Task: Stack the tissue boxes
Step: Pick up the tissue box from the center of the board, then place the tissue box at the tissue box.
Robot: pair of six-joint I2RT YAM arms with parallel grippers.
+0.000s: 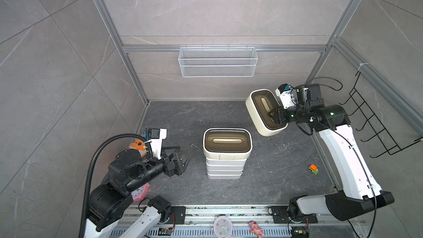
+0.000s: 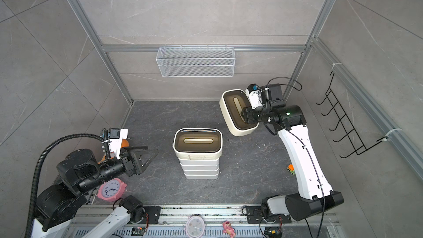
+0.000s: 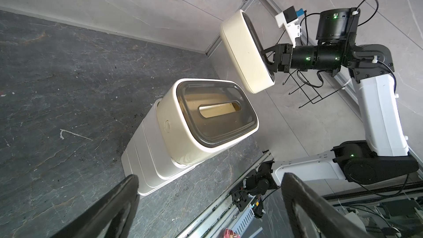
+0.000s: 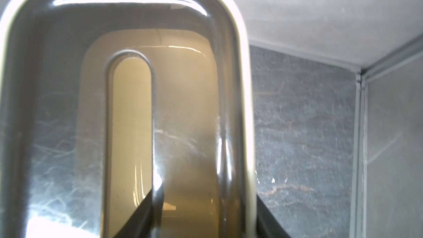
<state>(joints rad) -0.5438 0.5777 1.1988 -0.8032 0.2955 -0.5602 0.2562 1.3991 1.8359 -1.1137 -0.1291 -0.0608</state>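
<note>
A stack of tissue boxes stands mid-floor: several white ones under a rounded cream box with a dark brown slotted lid. A second cream tissue box hangs tilted in the air behind and to the right of the stack. My right gripper is shut on its edge, with one finger through the lid slot and the other outside the wall. To the left of the stack my left gripper is open and holds nothing.
A white wire basket hangs on the back wall and a black wire rack on the right wall. A small toy car lies near the right arm. A pink alarm clock and an orange toy sit by the left arm.
</note>
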